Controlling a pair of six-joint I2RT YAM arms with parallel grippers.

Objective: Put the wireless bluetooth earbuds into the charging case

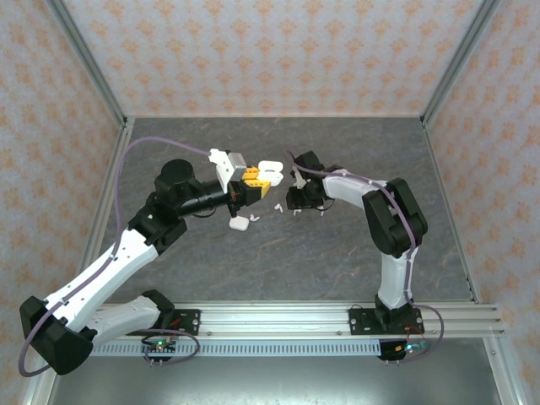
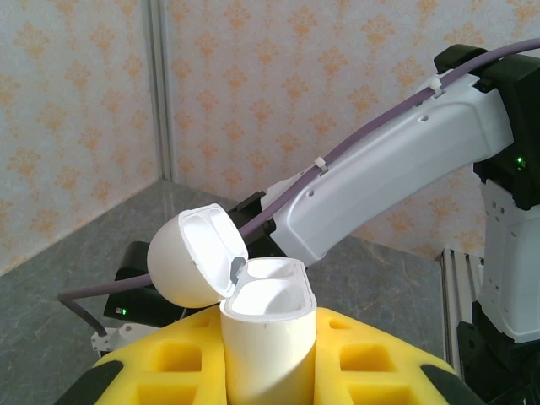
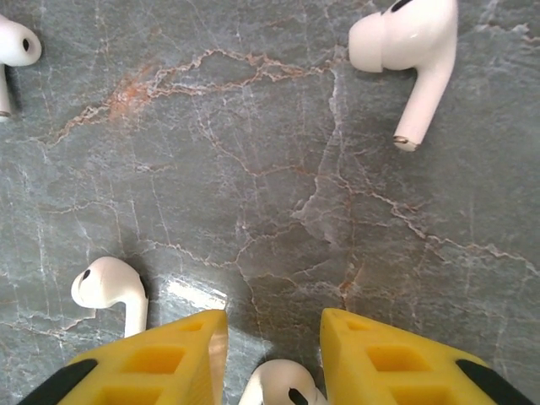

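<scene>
You are gripping the open case point(image 2: 266, 295) in your left pincer point(image 2: 268, 371), its lid tipped back; be keeping its mouth steady. Your right pincer point(image 3: 268, 337) is hovering low over the table point(image 3: 253, 169), narrowly open, straddling one earbud point(image 3: 283, 384) without pinching it. Be centring on its bulb before squeezing, lest it skid.
</scene>
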